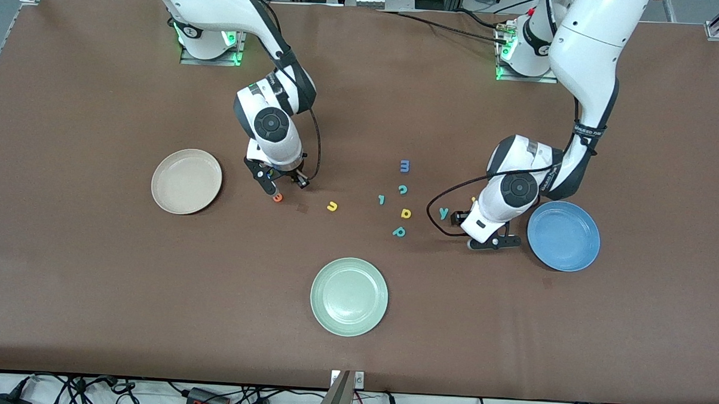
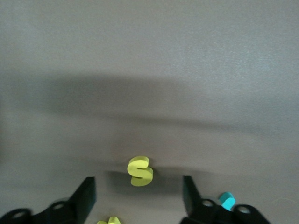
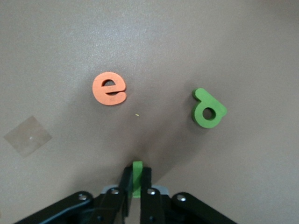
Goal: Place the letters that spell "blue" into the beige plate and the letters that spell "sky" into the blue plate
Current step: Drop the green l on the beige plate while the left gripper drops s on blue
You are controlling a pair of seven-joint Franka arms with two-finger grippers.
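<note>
My right gripper (image 3: pixel 136 176) is shut on the green bar (image 3: pixel 137 171), low over the table beside the beige plate (image 1: pixel 187 181). The orange e (image 3: pixel 109 88) and the green b (image 3: pixel 207 109) lie flat just ahead of it. The yellow u (image 1: pixel 332 206) lies toward the table's middle. My left gripper (image 2: pixel 138 183) is open and low beside the blue plate (image 1: pixel 563 235), with the yellow s (image 2: pixel 140 171) on the table between its fingers, touching neither. A yellow k (image 2: pixel 108 220) and the teal y (image 1: pixel 443 213) lie close by.
A pale green plate (image 1: pixel 349 296) sits nearer the front camera at mid-table. Loose letters lie between the arms: a blue m (image 1: pixel 405 165), teal c (image 1: pixel 403 190), yellow d (image 1: pixel 406 213), teal p (image 1: pixel 399 231) and a small teal stroke (image 1: pixel 382 199).
</note>
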